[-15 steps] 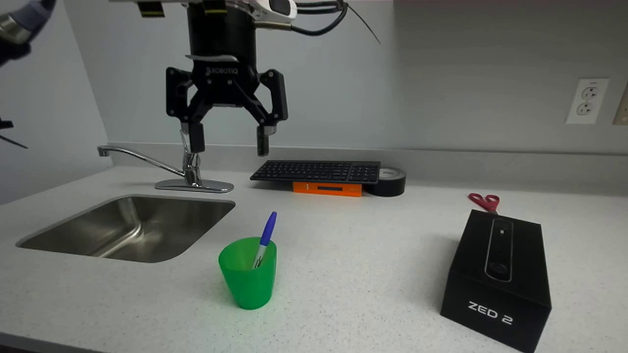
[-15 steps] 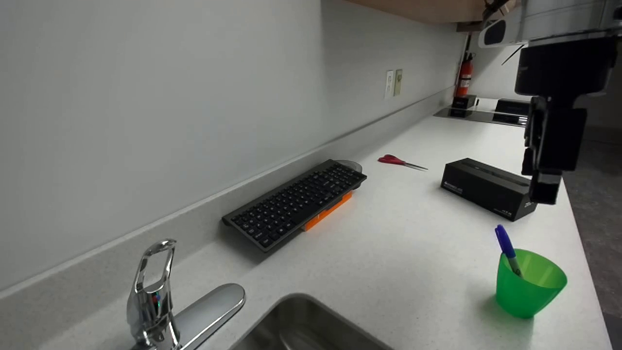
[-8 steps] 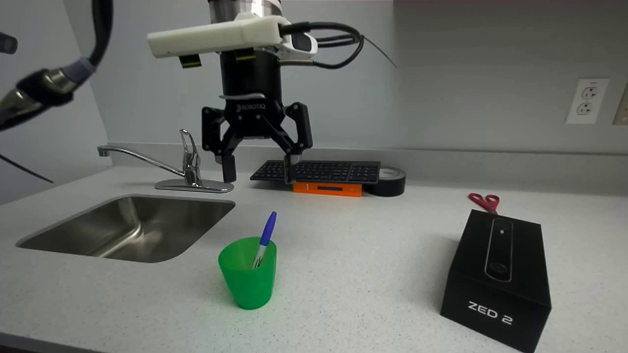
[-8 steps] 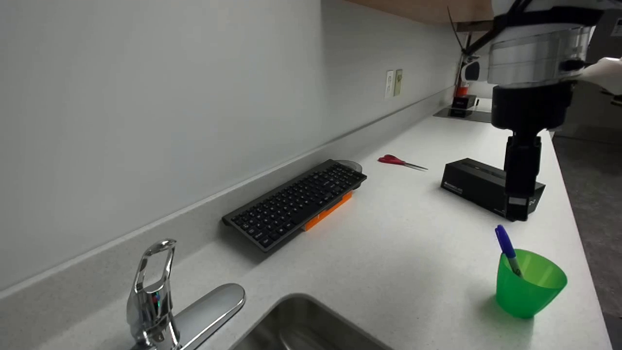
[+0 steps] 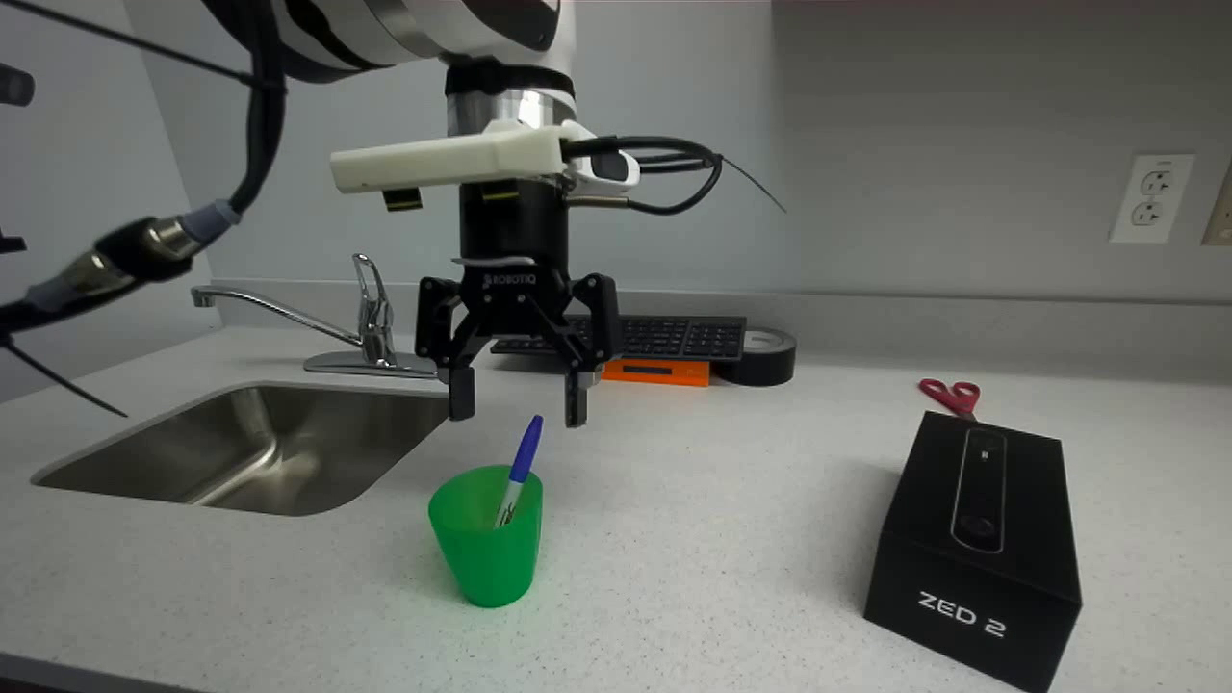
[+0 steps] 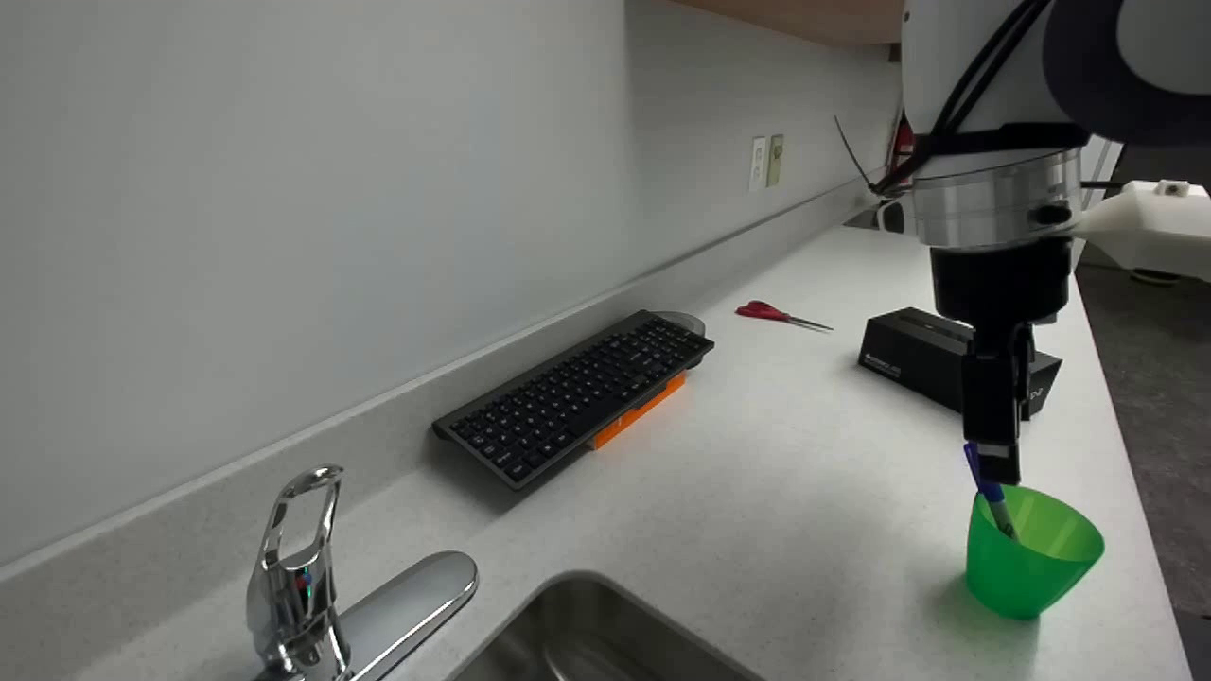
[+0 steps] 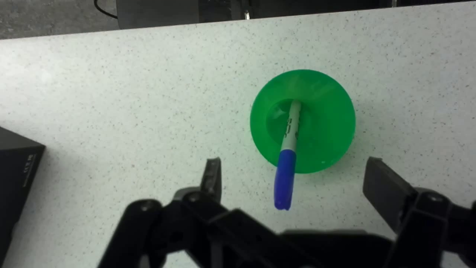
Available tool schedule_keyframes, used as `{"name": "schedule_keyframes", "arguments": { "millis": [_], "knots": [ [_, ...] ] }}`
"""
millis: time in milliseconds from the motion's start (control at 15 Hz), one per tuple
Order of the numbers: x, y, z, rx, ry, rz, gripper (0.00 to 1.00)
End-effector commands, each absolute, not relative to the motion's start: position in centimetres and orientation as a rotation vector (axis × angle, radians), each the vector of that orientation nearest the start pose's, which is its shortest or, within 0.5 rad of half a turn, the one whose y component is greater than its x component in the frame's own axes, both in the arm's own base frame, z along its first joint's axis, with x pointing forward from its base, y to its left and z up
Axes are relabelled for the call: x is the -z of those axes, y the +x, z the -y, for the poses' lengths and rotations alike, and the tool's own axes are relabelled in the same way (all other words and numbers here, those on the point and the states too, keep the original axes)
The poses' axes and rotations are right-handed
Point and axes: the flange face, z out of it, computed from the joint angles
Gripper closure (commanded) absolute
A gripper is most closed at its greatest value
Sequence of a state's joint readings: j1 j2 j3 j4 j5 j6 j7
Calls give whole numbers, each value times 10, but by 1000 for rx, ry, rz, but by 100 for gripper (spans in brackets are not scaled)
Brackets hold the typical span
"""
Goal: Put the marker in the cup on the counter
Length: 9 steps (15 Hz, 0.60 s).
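The green cup (image 5: 486, 568) stands upright on the off-white counter (image 5: 693, 539), right of the sink in an exterior view. The marker (image 5: 526, 449) leans inside the cup, its blue cap sticking up over the rim. My gripper (image 5: 519, 420) is open and empty, pointing down, with its fingertips just above and behind the cap. In the wrist view, the cap of the marker (image 7: 285, 178) lies between the spread fingers (image 7: 212, 176) without touching either, and the cup (image 7: 331, 123) is just ahead of them. In an exterior view a finger partly covers the marker (image 6: 998, 514) above the cup (image 6: 1026, 577).
The steel sink (image 5: 260, 452) and chrome faucet (image 5: 375, 327) are beside the cup. A keyboard (image 5: 664, 337) rests on an orange box (image 5: 654, 372) by a tape roll (image 5: 767, 358) at the wall. A black ZED 2 box (image 5: 972, 549) and red scissors (image 5: 951, 395) lie on the far side.
My gripper has come down and slightly across toward the marker and cup, staying open. The cup and marker have not moved.
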State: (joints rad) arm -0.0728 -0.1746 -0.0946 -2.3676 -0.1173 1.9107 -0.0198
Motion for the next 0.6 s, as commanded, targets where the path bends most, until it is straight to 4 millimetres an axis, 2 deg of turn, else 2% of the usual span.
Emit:
{"name": "schedule_keyframes", "arguments": {
  "millis": [0, 333, 400, 467, 533],
  "knots": [
    [-362, 438, 85, -506, -3180, -195, 0],
    [-352, 444, 91, -541, -3169, -278, 0],
    [-352, 445, 94, -537, -3165, -297, 5],
    [-352, 447, 96, -534, -3162, -319, 26],
    [-353, 448, 99, -536, -3159, -335, 29]
  ]
}}
